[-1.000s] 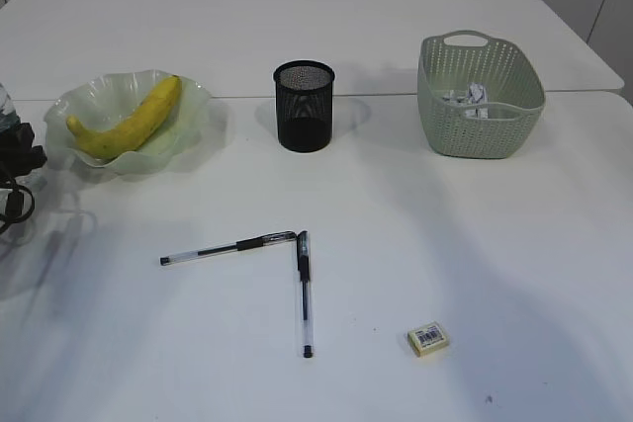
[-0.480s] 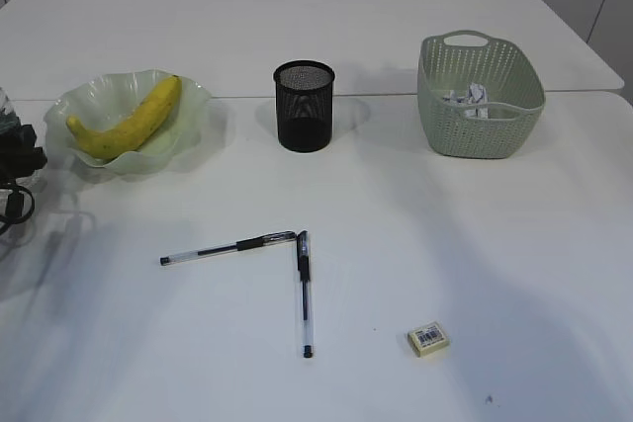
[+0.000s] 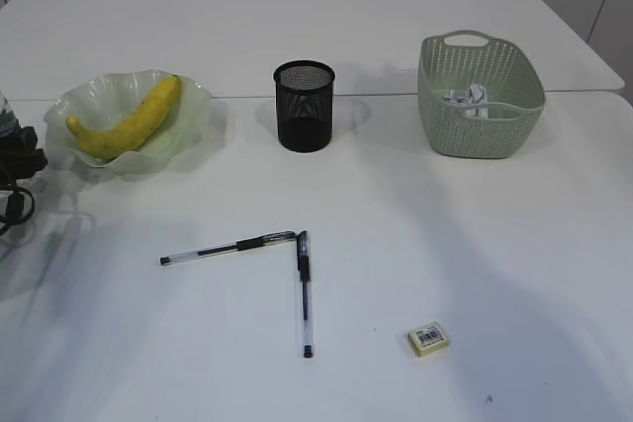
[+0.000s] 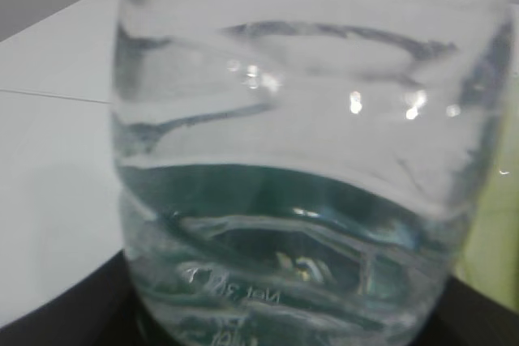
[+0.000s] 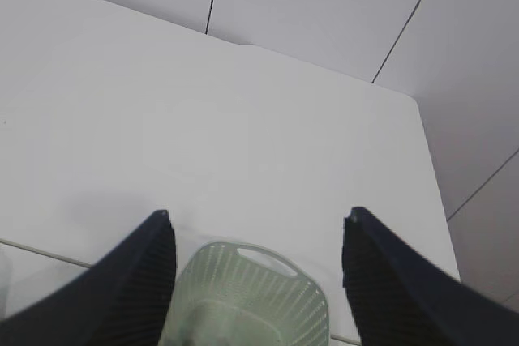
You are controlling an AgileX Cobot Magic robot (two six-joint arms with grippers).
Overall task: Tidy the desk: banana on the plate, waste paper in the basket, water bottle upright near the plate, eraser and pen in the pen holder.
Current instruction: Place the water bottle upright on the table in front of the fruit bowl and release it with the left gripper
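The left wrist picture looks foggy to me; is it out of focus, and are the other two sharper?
Left wrist view: the water bottle fills the frame, too close, soft, with small glare spots. Exterior view: sharp, evenly lit, faint shadows on the desk. Right wrist view: the basket is fairly clear; the dark pincer fingers look slightly soft.

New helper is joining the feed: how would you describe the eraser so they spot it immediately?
Start at the green basket far right, then come straight toward the camera along the desk. The eraser lies alone right of the two pens: a small cream-yellow block with a printed label.
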